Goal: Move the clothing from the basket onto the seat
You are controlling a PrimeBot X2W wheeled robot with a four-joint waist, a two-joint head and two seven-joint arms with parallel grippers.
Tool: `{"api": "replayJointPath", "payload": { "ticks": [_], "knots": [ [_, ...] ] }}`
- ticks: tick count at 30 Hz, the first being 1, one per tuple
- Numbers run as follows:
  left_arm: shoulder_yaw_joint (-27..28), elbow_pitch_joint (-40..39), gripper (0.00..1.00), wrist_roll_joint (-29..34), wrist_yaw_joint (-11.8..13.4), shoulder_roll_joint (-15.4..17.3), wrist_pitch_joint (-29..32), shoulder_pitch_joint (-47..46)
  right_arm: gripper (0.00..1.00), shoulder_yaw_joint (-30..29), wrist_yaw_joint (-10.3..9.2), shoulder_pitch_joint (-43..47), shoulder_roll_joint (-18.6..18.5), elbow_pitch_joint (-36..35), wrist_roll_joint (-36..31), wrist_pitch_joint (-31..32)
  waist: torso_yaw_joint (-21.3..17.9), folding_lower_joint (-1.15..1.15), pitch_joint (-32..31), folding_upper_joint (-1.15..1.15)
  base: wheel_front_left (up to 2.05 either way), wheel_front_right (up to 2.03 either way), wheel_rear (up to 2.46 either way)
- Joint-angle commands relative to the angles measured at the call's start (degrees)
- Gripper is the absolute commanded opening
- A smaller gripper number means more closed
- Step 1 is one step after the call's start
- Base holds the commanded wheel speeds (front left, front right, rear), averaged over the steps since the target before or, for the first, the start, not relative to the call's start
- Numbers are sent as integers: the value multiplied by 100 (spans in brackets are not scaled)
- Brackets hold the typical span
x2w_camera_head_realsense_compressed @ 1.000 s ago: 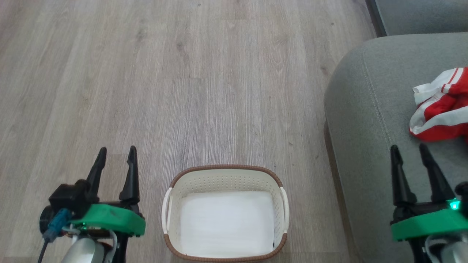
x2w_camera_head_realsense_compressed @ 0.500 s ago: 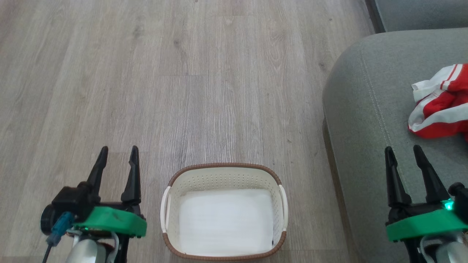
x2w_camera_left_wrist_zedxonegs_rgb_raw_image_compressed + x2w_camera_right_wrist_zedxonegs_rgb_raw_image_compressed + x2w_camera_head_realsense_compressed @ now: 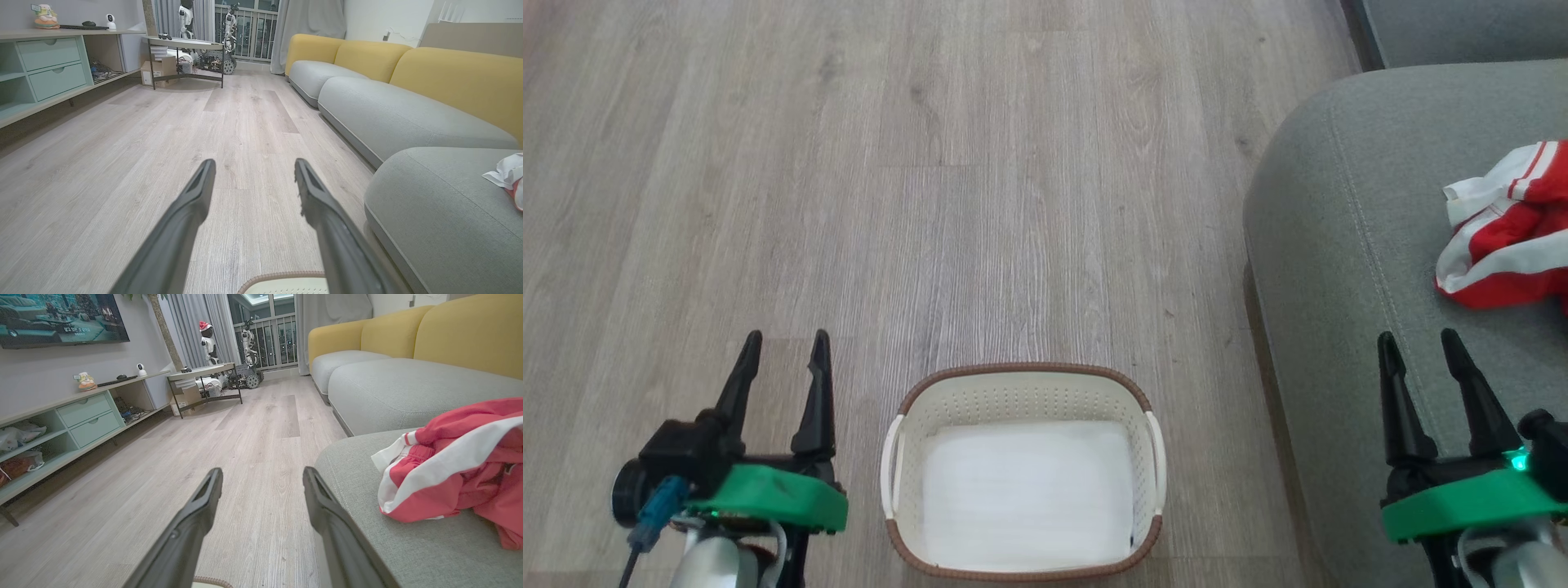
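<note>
Only my head view has shifted since a second ago; red white-striped fabric garment (image 3: pixel 1511 245) lies on grey-green upholstered sofa cushion (image 3: pixel 1339 245), away from cream perforated plastic basket (image 3: pixel 1021 398); left gripper (image 3: pixel 784 336), right gripper (image 3: pixel 1414 336) spread wide, empty

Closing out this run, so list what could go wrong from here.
1. The right gripper, jaws open and empty, hangs over the seat close to the clothing; swinging that arm forward might snag it and drag it off.
2. The basket sits on the floor between both arms; a careless move of the left gripper could knock it.
</note>
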Motion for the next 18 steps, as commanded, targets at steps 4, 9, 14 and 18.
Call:
{"api": "replayJointPath", "payload": {
  "ticks": [4,9,14,18],
  "knots": [
    [288,-155,100,90,-57,-24,-71,-198,100,112,-1,-236,-57,-152,-40,-59,-1,0,-10,0,0,0,0],
    [355,-136,100,153,-117,-81,-71,-211,100,107,-1,-235,-66,-147,-23,-59,-1,0,9,0,0,0,0],
    [422,-86,100,194,-179,-126,-71,-244,100,112,-1,-254,-75,-146,13,-59,-3,0,23,0,0,0,0],
    [153,327,0,142,-162,-175,19,55,0,77,1,47,21,281,15,5,-3,0,24,0,0,0,0]
  ]
}}
